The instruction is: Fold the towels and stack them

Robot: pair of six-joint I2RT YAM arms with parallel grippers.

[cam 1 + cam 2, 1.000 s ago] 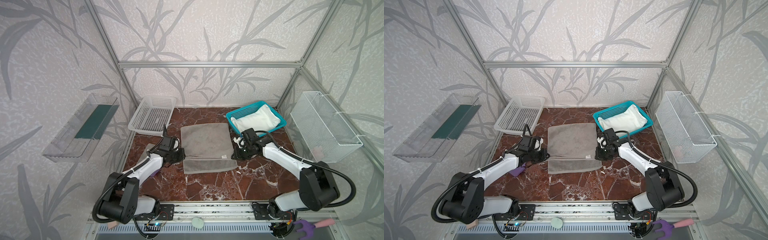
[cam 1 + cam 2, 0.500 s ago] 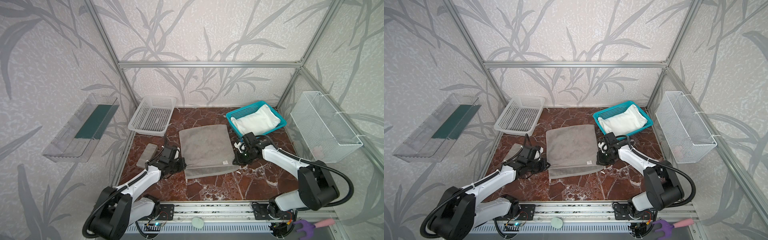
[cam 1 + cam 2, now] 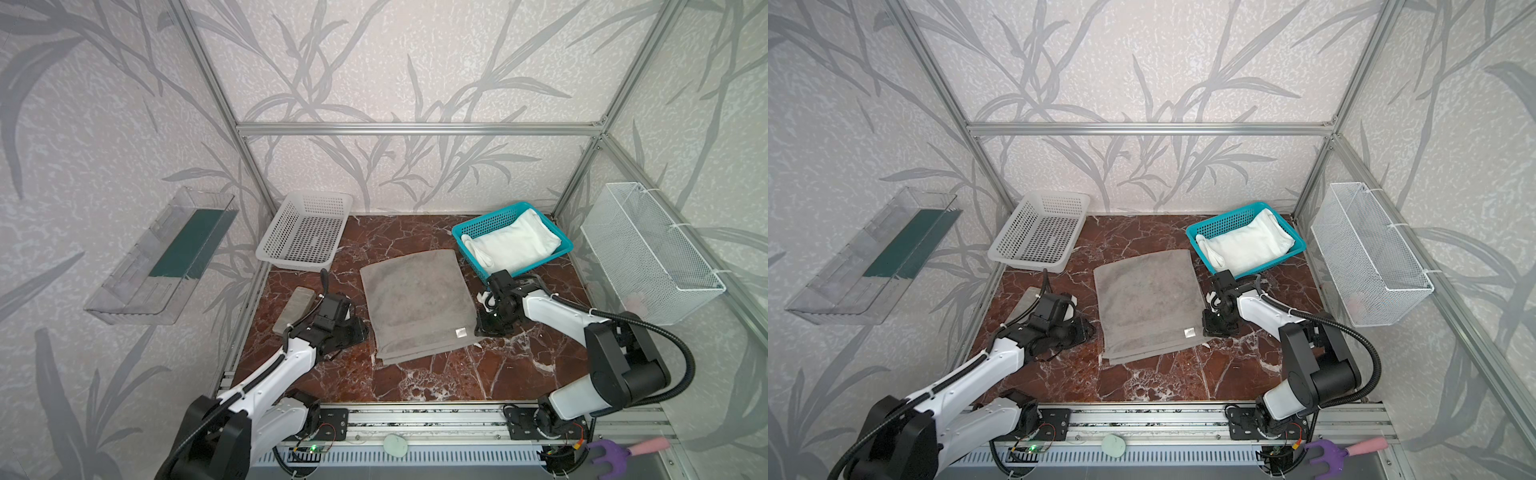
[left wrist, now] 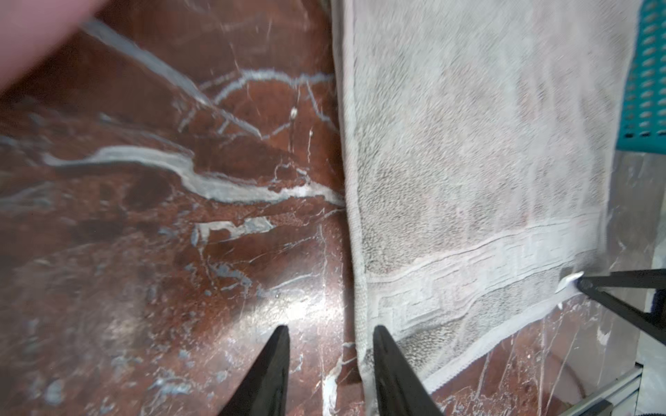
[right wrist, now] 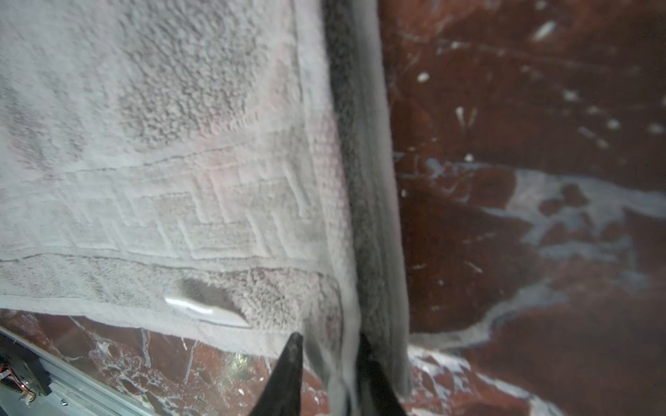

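Since the grey towel (image 3: 415,303) is soft, limp terry lying folded at the middle of the table (image 3: 415,376) (layers likely slide), its near corners look the best hold; left gripper (image 4: 331,327) stands spread beside its edge, right gripper (image 5: 329,335) slightly parted astride the hem.

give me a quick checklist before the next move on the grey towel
1. grey towel lying flat on the table: ok
2. its near edges lined up: not ok, lower layers stick out
3. left claw free of the towel: ok, jaws apart over bare table at the towel's edge
4. right claw free of the towel: cannot tell, the hem runs between its jaws
5. white towel waiting in the teal basket: ok
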